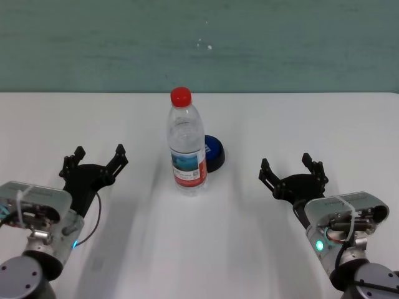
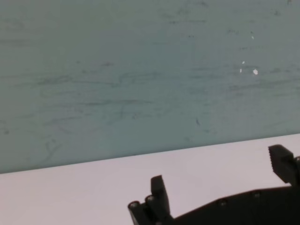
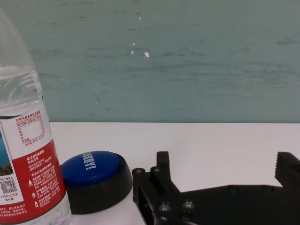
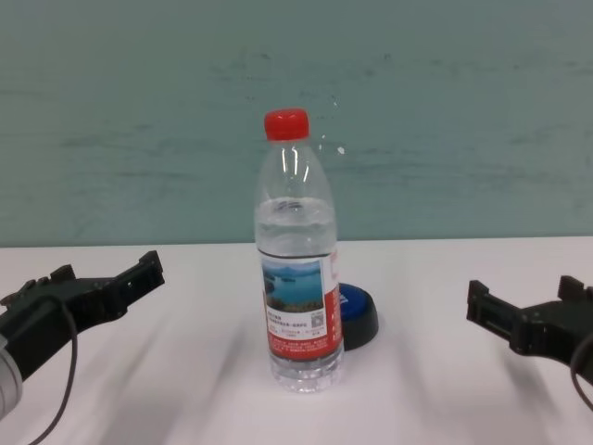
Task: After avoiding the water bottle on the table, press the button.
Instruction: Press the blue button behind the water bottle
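- Water bottle (image 1: 186, 146) stands upright near the middle of the white table (image 1: 324, 124), red cap on, directly in front of the blue button (image 1: 214, 151), which sits just behind it to the right, so a straight frontal reach is blocked.
- Right gripper (image 1: 293, 174) hovers low over the table to the right of both, jaws apart and empty; it seems better placed to round the bottle.
- Left gripper (image 1: 98, 159) hovers on the near left, jaws spread, holding nothing, well apart from the bottle.
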`<state>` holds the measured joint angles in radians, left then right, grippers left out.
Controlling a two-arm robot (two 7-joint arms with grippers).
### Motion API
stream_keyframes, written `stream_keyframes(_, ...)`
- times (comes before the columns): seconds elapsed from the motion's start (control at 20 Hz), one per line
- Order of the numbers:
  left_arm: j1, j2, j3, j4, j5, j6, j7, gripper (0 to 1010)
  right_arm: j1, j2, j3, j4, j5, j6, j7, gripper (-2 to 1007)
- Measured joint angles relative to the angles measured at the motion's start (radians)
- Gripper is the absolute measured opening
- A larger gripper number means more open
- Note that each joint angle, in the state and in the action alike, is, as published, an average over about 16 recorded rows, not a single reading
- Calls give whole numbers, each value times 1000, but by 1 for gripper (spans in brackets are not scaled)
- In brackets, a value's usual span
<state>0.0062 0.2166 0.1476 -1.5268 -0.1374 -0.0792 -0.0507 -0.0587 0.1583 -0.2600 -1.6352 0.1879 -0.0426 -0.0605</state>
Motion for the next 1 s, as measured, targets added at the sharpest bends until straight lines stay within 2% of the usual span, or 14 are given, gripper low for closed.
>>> stream_keyframes(1.0,0,0,0,0,0,0,0,1010,0,0,0,0,0,0,0,1004)
